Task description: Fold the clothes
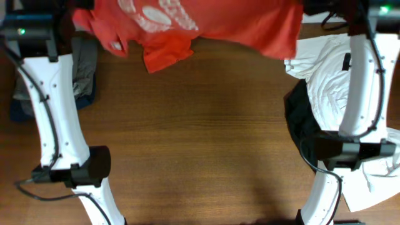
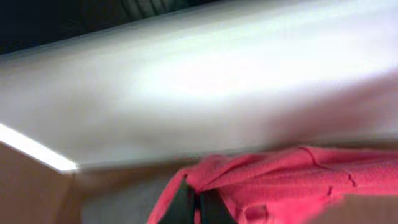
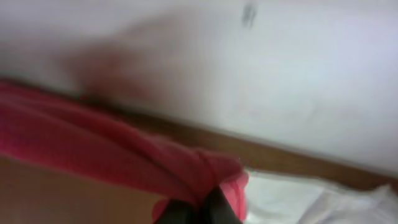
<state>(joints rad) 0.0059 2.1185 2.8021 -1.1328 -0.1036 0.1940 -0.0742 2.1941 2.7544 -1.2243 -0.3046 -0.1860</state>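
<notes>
Seen from overhead, a red-orange T-shirt (image 1: pixel 206 25) with white printed lettering (image 1: pixel 159 15) hangs stretched along the far edge of a brown wooden table (image 1: pixel 200 144), held up between the two robot arms. One sleeve droops down toward the tabletop near the left side. In the left wrist view, the left gripper (image 2: pixel 198 204) shows at the bottom edge. Its dark fingers (image 2: pixel 182 204) are pressed together, and crumpled red fabric bunches just above and to the right of them, so they are clenched on the shirt. In the right wrist view, the right gripper (image 3: pixel 198 210) is likewise at the bottom edge, with its dark fingers (image 3: pixel 219 210) pinched tight on a gathered knot of the same red cloth. From there the cloth trails away in a taut band to the left of those fingers. Both wrist views are blurred, so the exact part of the shirt each gripper holds cannot be told. A white T-shirt (image 1: pixel 325 75) lies spread on the table under the white right arm (image 1: pixel 362 81), with a black garment (image 1: pixel 299 122) touching its inner edge. Beside the white left arm (image 1: pixel 53 119) sits a dark grey and blue heap (image 1: pixel 85 75), possibly more clothing.
</notes>
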